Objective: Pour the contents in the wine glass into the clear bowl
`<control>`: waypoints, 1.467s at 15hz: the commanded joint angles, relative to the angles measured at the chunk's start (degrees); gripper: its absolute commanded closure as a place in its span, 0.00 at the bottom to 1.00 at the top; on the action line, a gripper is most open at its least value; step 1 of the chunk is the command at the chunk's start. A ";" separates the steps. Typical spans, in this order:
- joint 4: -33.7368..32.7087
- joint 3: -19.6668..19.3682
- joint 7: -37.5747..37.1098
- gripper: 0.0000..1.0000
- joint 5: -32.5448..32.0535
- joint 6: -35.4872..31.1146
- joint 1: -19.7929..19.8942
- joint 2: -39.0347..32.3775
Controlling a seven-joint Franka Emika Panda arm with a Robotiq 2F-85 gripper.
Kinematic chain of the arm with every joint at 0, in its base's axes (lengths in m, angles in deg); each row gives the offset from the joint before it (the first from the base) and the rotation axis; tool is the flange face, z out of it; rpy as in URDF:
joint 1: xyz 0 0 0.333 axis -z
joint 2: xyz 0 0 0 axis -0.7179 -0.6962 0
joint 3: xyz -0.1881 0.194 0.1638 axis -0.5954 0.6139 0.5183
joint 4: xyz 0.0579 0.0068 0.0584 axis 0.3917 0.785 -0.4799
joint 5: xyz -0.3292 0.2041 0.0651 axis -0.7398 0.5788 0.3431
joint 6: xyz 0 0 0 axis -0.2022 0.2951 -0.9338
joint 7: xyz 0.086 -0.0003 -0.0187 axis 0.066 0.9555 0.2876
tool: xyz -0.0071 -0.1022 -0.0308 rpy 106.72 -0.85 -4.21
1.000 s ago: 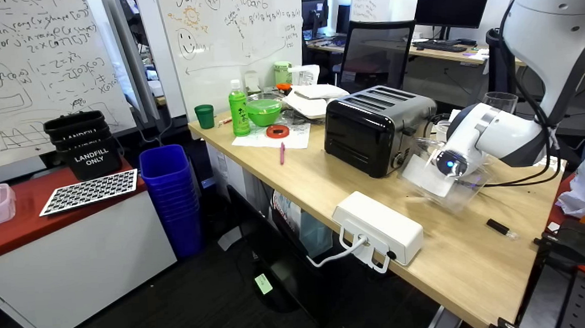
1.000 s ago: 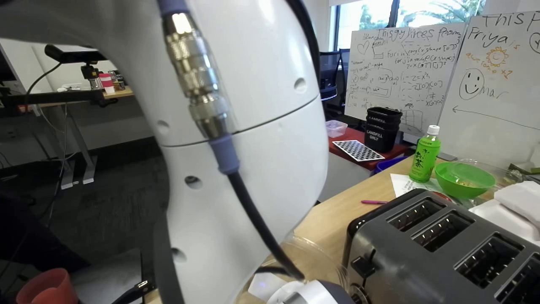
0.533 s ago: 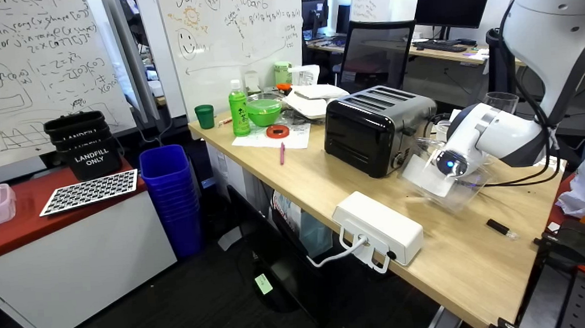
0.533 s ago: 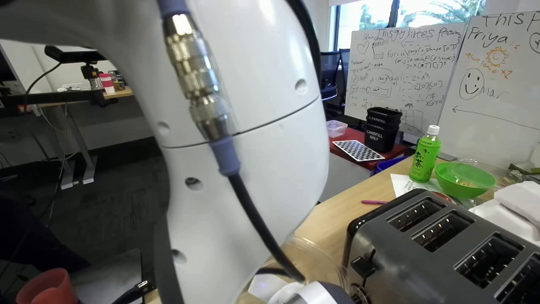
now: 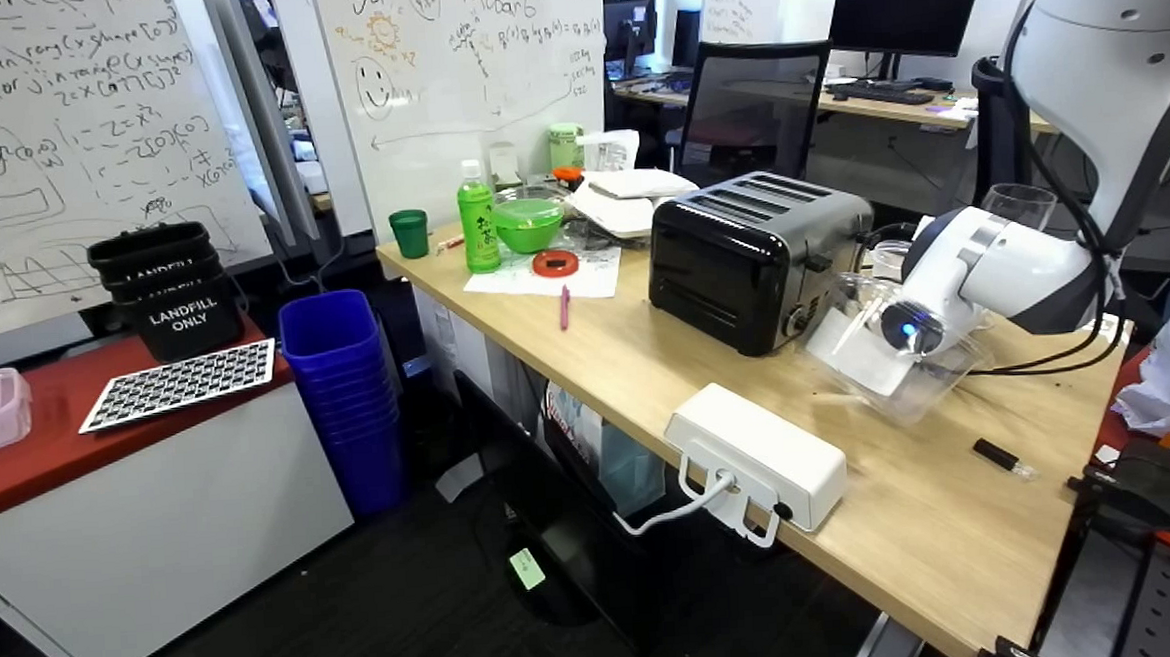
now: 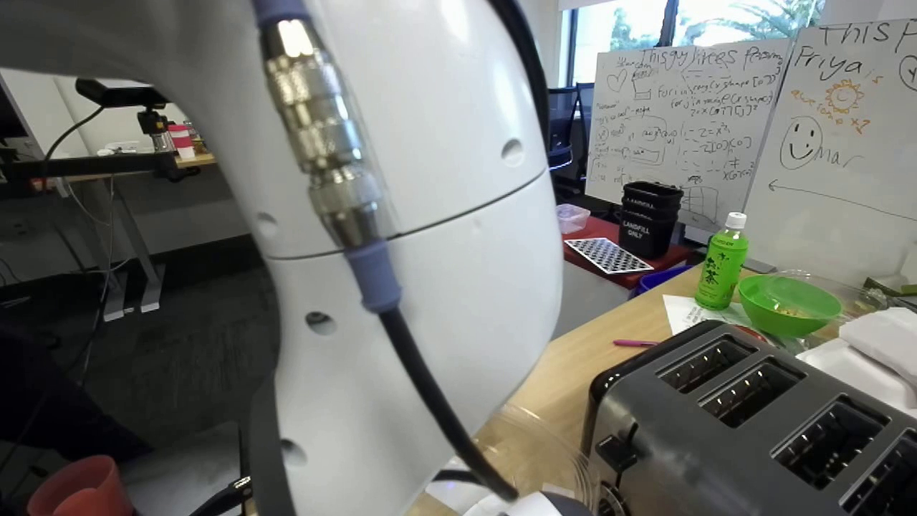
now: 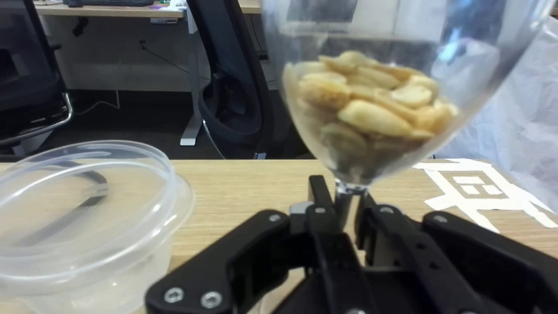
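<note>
The wine glass [image 7: 370,144] is clear and about half full of peanuts [image 7: 370,100] in the wrist view. It stands upright, its upper rim cut off by the frame. My gripper [image 7: 346,198] is shut on its stem just under the cup. The glass's cup also shows behind the arm in an exterior view [image 5: 1021,207]. The clear bowl [image 7: 144,266] stands on the table left of the gripper in the wrist view, apart from the glass and lower. No contents show in it. In an exterior view the bowl [image 5: 887,261] is partly hidden behind the wrist.
A black and steel toaster [image 5: 761,249] stands close to the wrist and bowl. Clear plastic [image 5: 909,387] shows by the wrist. A white box [image 5: 757,455] sits at the table edge, near a black marker [image 5: 997,454]. White tape [image 7: 484,203] marks the table. A green bottle [image 5: 479,219] stands farther off.
The arm and the wine glass have shifted slightly to the right in an exterior view, mostly in the last half second. The glass stays upright in the grip.
</note>
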 commanded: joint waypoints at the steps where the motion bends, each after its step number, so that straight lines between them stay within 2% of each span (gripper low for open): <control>1: 1.70 -0.48 -2.82 0.96 -1.96 0.59 0.26 1.43; 9: 5.06 -0.93 -8.31 0.96 -3.94 3.20 -0.18 4.00; 22: 18.36 -0.92 -16.85 0.96 -15.53 9.05 -0.48 13.40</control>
